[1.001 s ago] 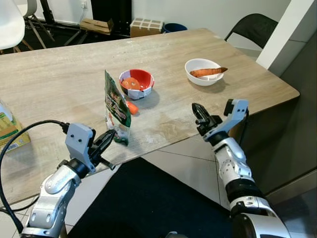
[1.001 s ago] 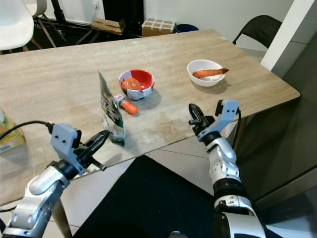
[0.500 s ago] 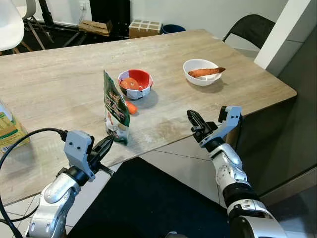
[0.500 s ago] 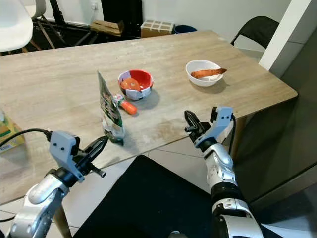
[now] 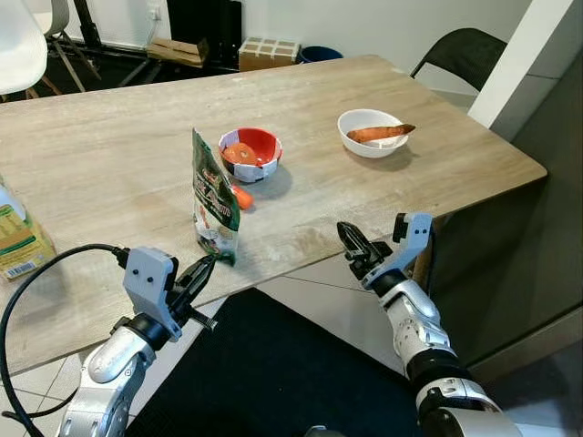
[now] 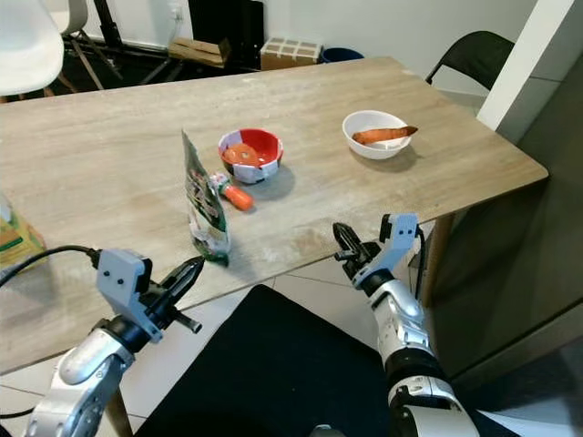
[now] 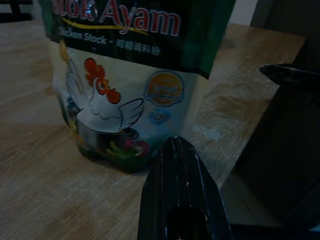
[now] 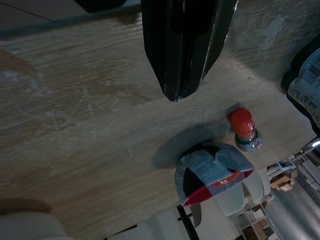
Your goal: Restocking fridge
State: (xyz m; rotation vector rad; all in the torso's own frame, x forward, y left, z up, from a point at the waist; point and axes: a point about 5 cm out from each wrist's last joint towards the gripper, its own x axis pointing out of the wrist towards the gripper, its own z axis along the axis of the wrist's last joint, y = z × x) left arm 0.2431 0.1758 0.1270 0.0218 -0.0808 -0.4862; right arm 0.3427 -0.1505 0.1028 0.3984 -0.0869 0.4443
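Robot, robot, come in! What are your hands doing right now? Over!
Left gripper shut, low by the table edge, pointing at the chicken stock pouch. Right gripper shut, at the table edge. Nothing held. Pouch upright, path clear.

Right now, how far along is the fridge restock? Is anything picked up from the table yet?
Nothing looks done: the green chicken stock pouch stands on the wooden table, beside the red paper bowl and the white bowl holding a sweet potato. In hand: nothing. The left pincer is shut, pointing at the pouch's base; the right pincer is shut near the table edge. Everything remains to be carried.
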